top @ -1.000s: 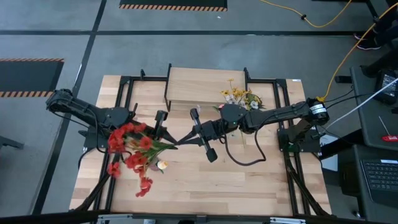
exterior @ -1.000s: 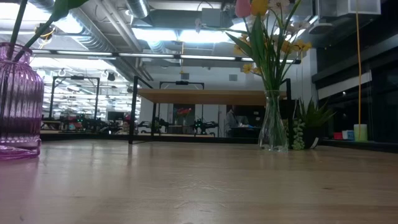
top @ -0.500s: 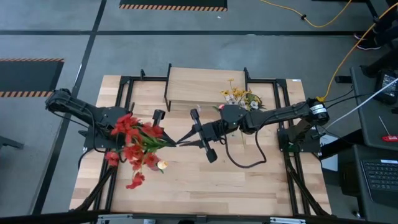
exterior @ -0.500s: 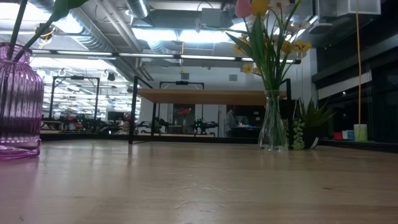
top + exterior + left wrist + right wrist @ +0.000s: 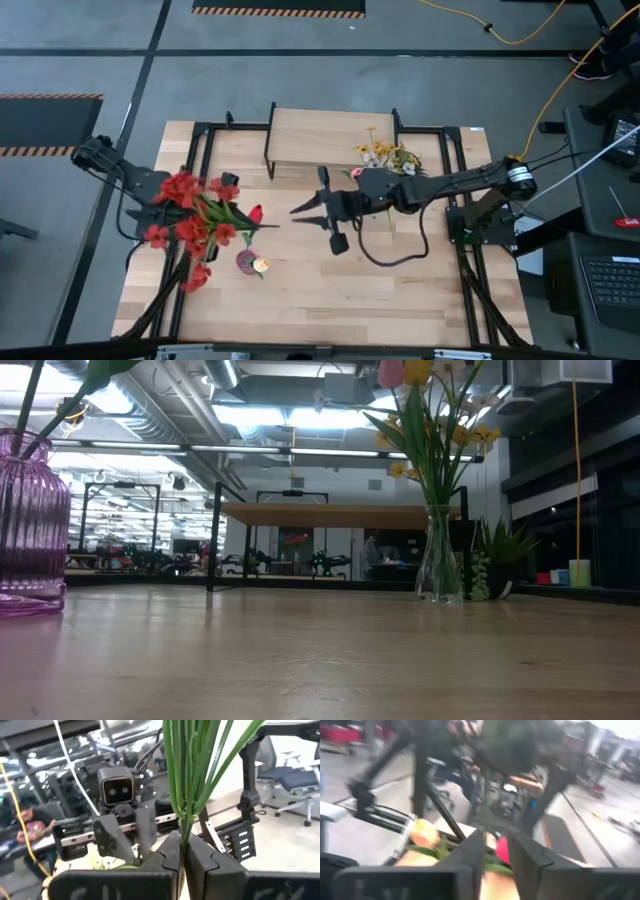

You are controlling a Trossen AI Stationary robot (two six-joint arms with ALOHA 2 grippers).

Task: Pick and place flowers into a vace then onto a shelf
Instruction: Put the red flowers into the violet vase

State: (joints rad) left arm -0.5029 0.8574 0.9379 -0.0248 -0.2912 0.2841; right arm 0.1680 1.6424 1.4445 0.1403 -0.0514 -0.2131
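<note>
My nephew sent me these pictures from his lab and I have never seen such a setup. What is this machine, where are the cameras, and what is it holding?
It is a robot with two dark arms working at a wooden table. One camera looks straight down, one sits at table-top height, and one rides on each wrist.

From above, the left gripper is on the left side of the table, jaws shut on the green stalks of a bunch of red flowers. The right gripper, near the middle, has its jaws apart and holds nothing.

On the table stand a low shelf, a purple vase and a clear vase with yellow and pink flowers.
</note>
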